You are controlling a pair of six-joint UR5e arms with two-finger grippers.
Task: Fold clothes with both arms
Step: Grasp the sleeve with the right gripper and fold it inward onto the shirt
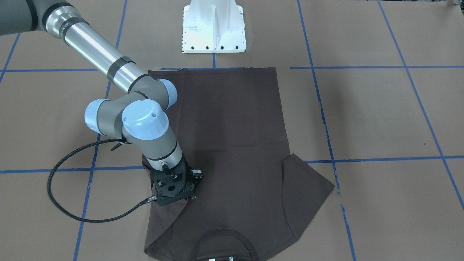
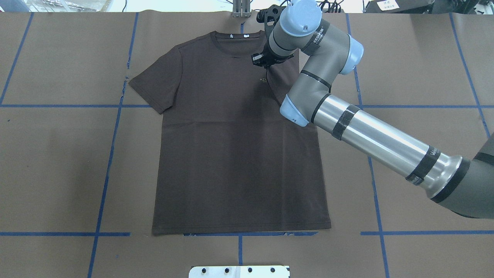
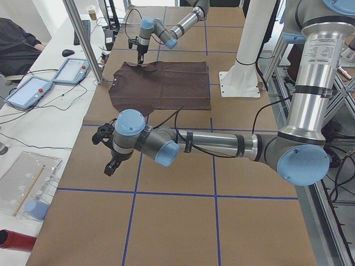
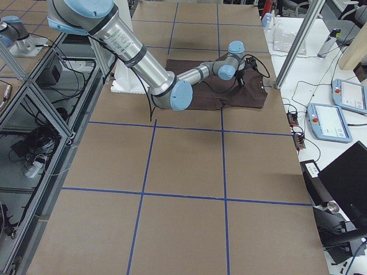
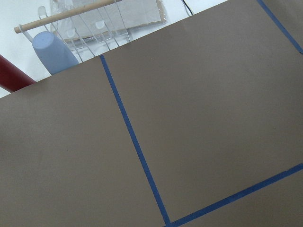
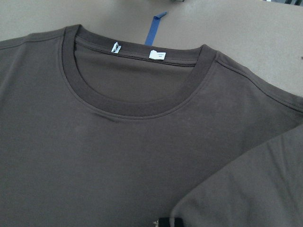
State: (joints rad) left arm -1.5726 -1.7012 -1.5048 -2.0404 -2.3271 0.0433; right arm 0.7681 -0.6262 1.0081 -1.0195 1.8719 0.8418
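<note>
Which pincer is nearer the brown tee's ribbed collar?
Right. The right pincer is over the dark brown T-shirt, just beside its ribbed round collar. The left pincer hangs over bare brown paper, well off the shirt.

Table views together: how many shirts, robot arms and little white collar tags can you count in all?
T-shirt: 1
Robot arms: 2 (right arm, left arm)
White collar tags: 2 (narrow tag, wider tag)
Total: 5
</note>
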